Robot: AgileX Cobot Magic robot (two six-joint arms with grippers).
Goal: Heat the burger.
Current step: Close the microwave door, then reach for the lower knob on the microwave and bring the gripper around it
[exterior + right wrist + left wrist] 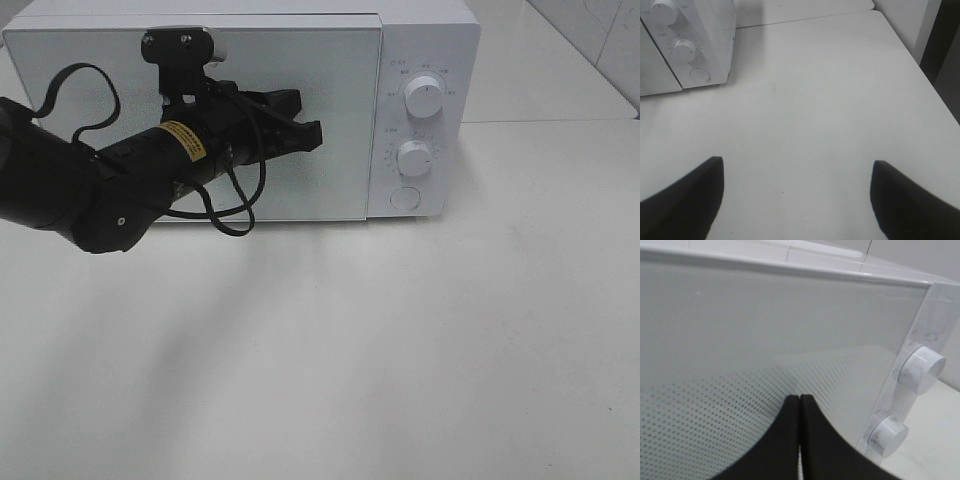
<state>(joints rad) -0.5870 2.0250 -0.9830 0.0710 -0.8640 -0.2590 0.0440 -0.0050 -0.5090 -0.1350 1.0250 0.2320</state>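
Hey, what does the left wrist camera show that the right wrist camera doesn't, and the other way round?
Only the left wrist view: the left gripper, shut, close in front of the closed microwave door with its dotted screen. Only the right wrist view: the right gripper, open, above the white table, plus the round button on the microwave's front. Both views share the upper dial and the lower dial.

Behind the door, past the edges

The microwave (430, 40) door (320, 80) gives no view inside, and the left arm (50, 180), cropped at 9 o'clock, covers the door's middle. Print around the dials (424, 97) is too small to read. The right end effector (797, 167) runs off its wrist view's edge.
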